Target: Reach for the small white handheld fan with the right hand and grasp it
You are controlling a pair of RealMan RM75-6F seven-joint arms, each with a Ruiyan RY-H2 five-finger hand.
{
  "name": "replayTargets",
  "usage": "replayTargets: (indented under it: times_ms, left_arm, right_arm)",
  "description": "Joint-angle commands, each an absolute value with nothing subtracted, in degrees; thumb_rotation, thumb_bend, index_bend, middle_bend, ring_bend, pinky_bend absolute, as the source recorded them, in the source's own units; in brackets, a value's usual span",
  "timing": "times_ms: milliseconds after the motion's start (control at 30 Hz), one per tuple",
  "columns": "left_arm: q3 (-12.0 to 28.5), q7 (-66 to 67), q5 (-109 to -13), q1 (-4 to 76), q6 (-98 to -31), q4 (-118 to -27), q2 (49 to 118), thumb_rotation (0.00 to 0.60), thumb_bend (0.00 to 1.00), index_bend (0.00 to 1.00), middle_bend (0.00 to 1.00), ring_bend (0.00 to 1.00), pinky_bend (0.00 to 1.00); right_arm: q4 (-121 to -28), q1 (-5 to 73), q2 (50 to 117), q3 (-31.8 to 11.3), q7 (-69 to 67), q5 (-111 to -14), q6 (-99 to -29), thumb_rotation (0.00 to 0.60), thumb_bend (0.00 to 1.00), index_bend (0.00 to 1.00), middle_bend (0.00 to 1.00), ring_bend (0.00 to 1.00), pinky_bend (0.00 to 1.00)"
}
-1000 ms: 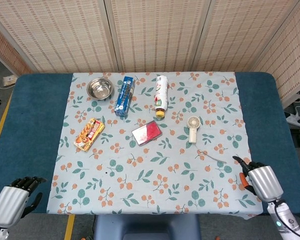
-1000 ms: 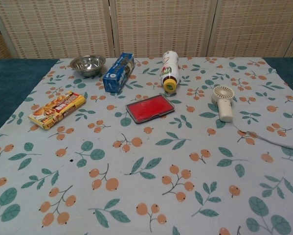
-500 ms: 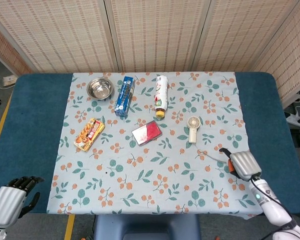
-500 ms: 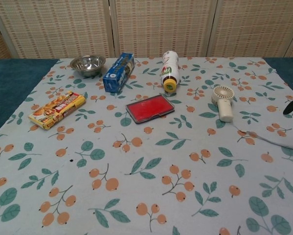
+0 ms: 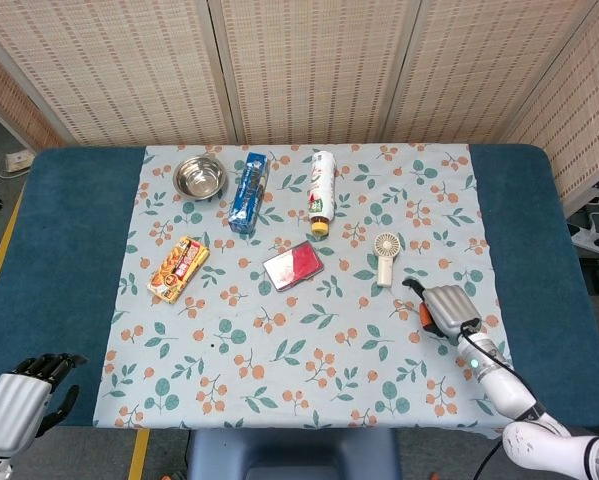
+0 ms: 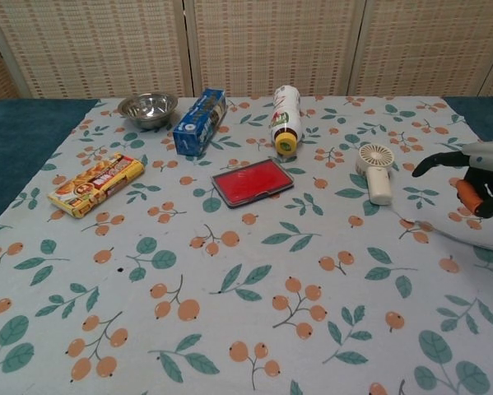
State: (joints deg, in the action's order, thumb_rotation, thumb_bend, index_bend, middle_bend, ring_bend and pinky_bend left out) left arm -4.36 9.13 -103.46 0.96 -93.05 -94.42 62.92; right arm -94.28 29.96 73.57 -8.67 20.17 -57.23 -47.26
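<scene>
The small white handheld fan [image 5: 385, 256] lies flat on the floral cloth, round head toward the far side, handle toward me; the chest view shows this fan [image 6: 375, 171] at right of centre. My right hand [image 5: 441, 309] hovers just near-right of the fan, apart from it, holding nothing. From the chest camera, the right hand [image 6: 477, 177] has its fingers mostly curled, one pointing toward the fan. My left hand [image 5: 21, 399] hangs at the near-left corner, off the cloth, fingers curled, nothing in it.
A thin white cord [image 6: 452, 236] trails from the fan under my right hand. A red flat case [image 5: 293, 265], a white bottle [image 5: 322, 191], a blue box [image 5: 248, 190], a steel bowl [image 5: 200, 178] and a snack pack [image 5: 178, 269] lie to the left.
My right hand has moved from the near-right table edge forward and left toward the fan, entering the chest view. The left hand has hardly moved. The fan has stayed put.
</scene>
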Motion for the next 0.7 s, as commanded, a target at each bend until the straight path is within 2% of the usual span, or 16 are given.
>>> replayTargets:
  times_ms: [33, 200, 700]
  left_arm:
    - [-4.34, 8.99, -103.48, 0.95, -93.11, -94.36, 62.91, 0.600, 0.43, 0.35, 0.40, 0.39, 0.50]
    - [-4.41, 8.96, -103.47, 0.97, -92.94, -94.42, 62.83, 0.600, 0.43, 0.35, 0.41, 0.39, 0.50]
    - [-4.28, 8.23, -103.41, 0.84, -93.40, -94.36, 62.60, 0.600, 0.43, 0.35, 0.41, 0.39, 0.51]
  right_arm:
    - [-94.93, 33.71, 76.64, -9.49, 23.60, -47.69, -46.75, 0.600, 0.92, 0.07, 0.83, 0.69, 0.71]
    - [-95.75, 36.23, 78.31, -9.65, 24.53, -41.75, -46.97, 0.600, 0.92, 0.02, 0.83, 0.69, 0.71]
    - [-92.32, 42.75, 80.94, -11.24, 22.73, -28.40, -46.63, 0.600, 0.93, 0.00, 0.83, 0.69, 0.71]
